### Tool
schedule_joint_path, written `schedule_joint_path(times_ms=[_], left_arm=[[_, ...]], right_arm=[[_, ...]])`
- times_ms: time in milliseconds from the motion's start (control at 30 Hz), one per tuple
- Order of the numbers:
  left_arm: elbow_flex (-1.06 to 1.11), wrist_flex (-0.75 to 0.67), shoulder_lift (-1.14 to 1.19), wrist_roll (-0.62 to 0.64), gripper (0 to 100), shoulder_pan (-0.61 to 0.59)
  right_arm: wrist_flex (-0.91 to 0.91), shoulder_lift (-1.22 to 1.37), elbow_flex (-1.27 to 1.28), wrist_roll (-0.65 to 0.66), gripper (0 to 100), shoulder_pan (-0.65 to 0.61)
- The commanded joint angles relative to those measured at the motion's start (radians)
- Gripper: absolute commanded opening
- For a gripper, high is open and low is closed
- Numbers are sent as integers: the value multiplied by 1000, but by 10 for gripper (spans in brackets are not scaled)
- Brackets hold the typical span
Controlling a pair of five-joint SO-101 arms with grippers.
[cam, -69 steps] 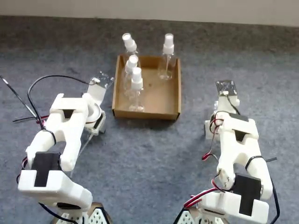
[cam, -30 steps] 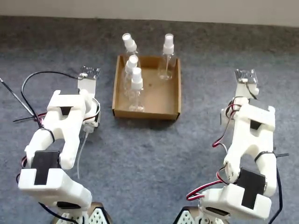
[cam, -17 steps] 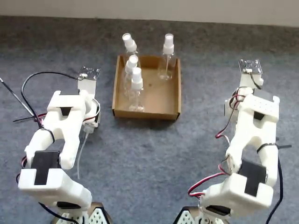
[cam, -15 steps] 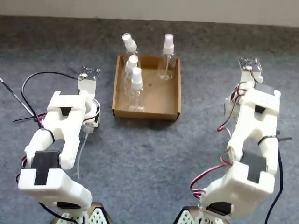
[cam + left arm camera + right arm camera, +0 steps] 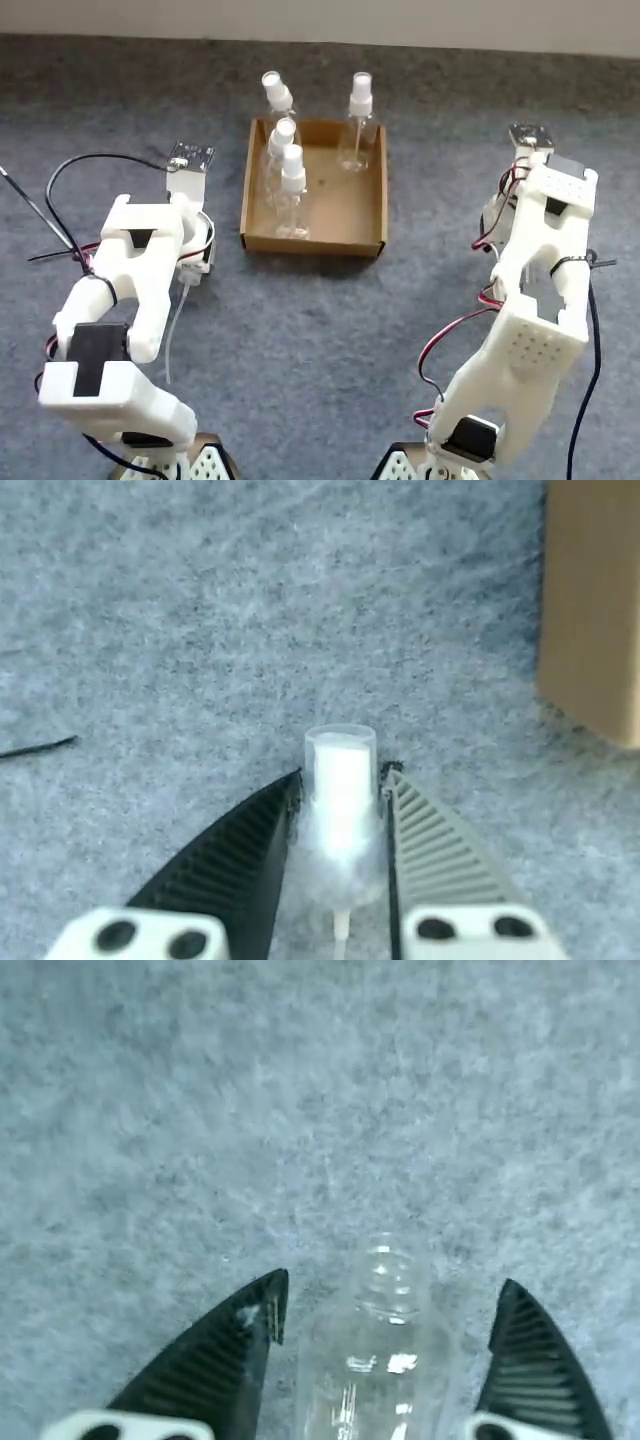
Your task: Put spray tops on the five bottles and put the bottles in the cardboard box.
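Your left gripper [image 5: 340, 780] is clamped on a spray top [image 5: 340, 805], the white cap sticking out past the fingertips over the grey carpet [image 5: 200, 610], with a corner of the cardboard box [image 5: 595, 610] near it on one side. Your right gripper [image 5: 392, 1285] stands spread wide, and the bare-necked bottle [image 5: 375, 1360] sits between its fingers with a gap on each side, touching neither. From above, four topped bottles [image 5: 292, 165] are gathered at the cardboard box [image 5: 313, 243], towards its far and left sides; you cannot tell whether the farthest-left one stands inside the wall. Compared with a couple of seconds ago, your right arm [image 5: 545, 230] has swung outward and farther from you, away from the box, and its elbow has risen. Your left arm [image 5: 150, 260] turned off the box's left wall early on and has held the same pose for the last second.
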Motion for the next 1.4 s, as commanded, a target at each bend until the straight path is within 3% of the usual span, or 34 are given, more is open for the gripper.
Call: schedule_joint_path(times_ms=[0, 400, 967, 1167, 1367], left_arm=[[-4, -12, -4, 8, 70, -4], [-2, -12, -4, 8, 70, -5], [-21, -8, -16, 8, 70, -8], [-81, 34, -165, 9, 70, -7], [-302, 229, -440, 3, 70, -4]], right_arm=[[16, -25, -64, -6, 250, 7], [53, -31, -56, -6, 245, 12], [122, -56, -104, -48, 118, 8], [232, -252, -225, -110, 104, -21], [252, -542, -193, -181, 84, -145]])
